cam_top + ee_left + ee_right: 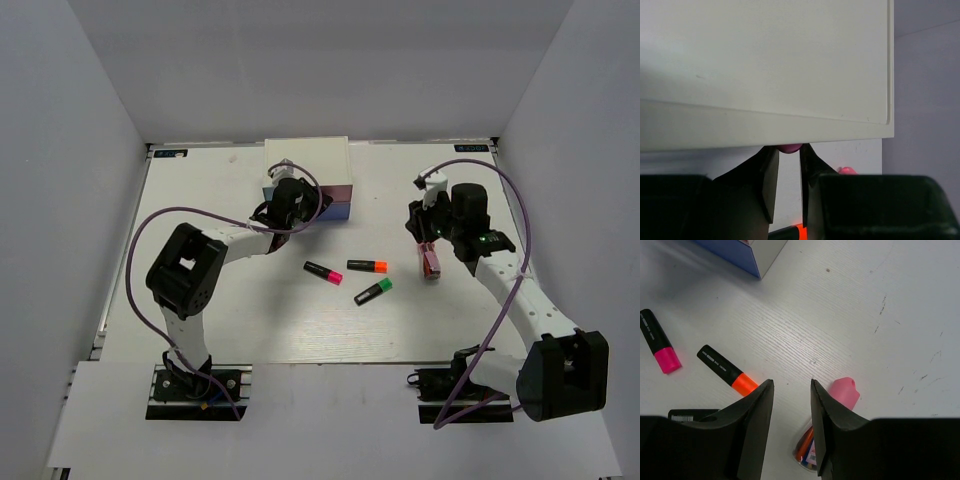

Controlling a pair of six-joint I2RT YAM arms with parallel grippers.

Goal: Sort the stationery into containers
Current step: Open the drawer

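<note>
Facing the front of the white chest (307,160), the left gripper (788,152) has its 2 fingers almost together, pinching the small pink knob (789,148) of 1 drawer. The right gripper (791,385) hangs half open and empty well above the clear case with a pink top and small things inside. The pink highlighter (322,271), orange highlighter (367,265) and green highlighter (372,292) lie on the table (250,320) between the arms. These 3 look light and stiff but round, so they may roll; the best hold is probably across the black barrel. The knob is small and smooth, so it could slip.
</note>
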